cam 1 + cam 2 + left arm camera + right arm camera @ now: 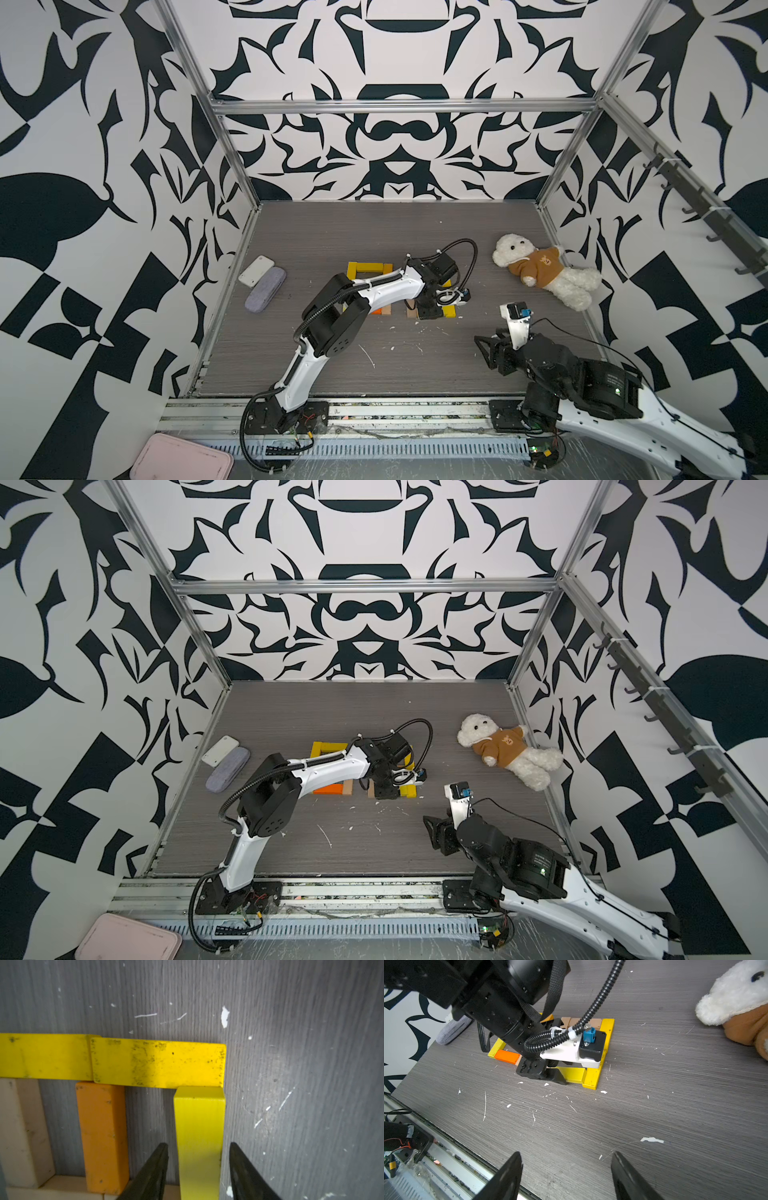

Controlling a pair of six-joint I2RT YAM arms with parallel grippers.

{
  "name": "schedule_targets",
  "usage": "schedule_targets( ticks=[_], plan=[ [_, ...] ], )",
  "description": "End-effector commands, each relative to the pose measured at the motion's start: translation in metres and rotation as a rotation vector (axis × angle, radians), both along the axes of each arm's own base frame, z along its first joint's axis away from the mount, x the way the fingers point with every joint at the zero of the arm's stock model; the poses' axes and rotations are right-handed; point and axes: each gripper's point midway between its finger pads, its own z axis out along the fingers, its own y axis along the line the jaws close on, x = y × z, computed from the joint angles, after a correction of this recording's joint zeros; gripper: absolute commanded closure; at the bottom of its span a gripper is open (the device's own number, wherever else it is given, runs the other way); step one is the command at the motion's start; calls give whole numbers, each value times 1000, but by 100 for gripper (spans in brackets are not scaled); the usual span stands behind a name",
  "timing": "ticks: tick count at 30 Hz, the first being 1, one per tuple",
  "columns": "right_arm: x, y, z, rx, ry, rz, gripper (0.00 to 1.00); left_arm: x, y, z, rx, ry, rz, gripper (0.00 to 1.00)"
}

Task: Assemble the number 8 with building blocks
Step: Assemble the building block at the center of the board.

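Lower centre, the left gripper (198, 1144) loosely straddles a yellow block (199, 1122), apparently not pinching it; a skewed lift could knock it askew, while the right gripper (566, 1152) gapes empty.

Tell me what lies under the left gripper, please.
A yellow block lies flat on the table between the fingers, untouched, its end against a second yellow block. In both top views the arm hides part of it.

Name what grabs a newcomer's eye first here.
The bold black-and-white patterned walls around the cell stand out first. At mid-table, the left end effector straddles a yellow plank of the building blocks figure, its jaws open. On the table's right side lies a white teddy bear in a brown hoodie.
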Motion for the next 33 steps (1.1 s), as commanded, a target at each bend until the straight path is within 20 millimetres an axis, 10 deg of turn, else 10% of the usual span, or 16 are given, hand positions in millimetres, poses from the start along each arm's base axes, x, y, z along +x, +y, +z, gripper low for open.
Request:
schedule_targets(
  ticks=[1,6,33],
  plan=[
    [5,-2,10,14,-18,-31,29,1,-11,13,-49,15,13,44],
    [5,-2,10,15,-18,-33,29,4,-25,26,-117,36,58,22],
    [4,-2,10,14,-15,-31,30,38,-39,20,-142,-69,265,22]
  ],
)
